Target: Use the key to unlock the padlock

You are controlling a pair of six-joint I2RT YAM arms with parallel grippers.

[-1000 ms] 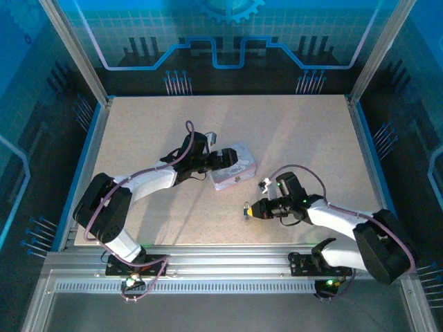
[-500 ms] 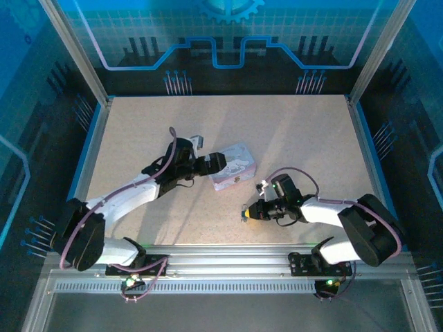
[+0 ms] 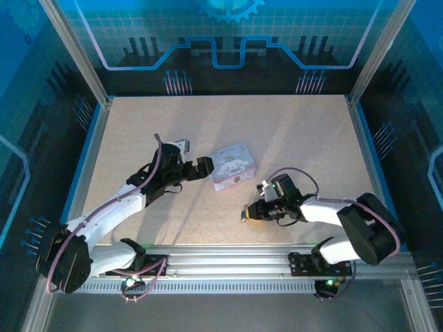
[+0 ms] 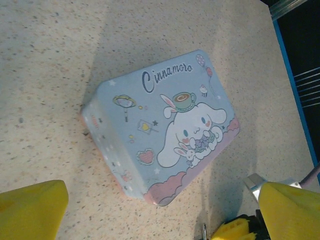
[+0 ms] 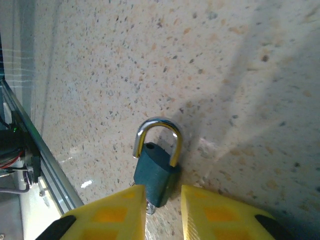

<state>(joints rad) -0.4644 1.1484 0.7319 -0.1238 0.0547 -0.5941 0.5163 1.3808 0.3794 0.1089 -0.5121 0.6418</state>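
The padlock (image 5: 156,172) lies on the table, a dark teal body with a silver shackle whose left leg is out of its hole. My right gripper (image 5: 163,197) is narrowed on the lower end of its body, the left finger (image 5: 117,210) against it. A small silvery bit of the key (image 5: 150,208) pokes out under the lock body by that finger. In the top view the right gripper (image 3: 247,214) sits near the table's front, with the padlock (image 3: 243,216) at its tip. My left gripper (image 3: 201,166) stands open just left of the box, holding nothing.
The pale lavender cartoon-printed box (image 3: 233,166) rests at mid-table, its lid (image 4: 165,127) facing my left gripper (image 4: 161,200). The metal rail (image 3: 221,263) runs along the near edge behind the right gripper. The blue table border (image 4: 295,95) is far from both grippers.
The left arm has drawn back to the left, off the box, and its gripper now stands clear of it. The right gripper has stayed put with the padlock.
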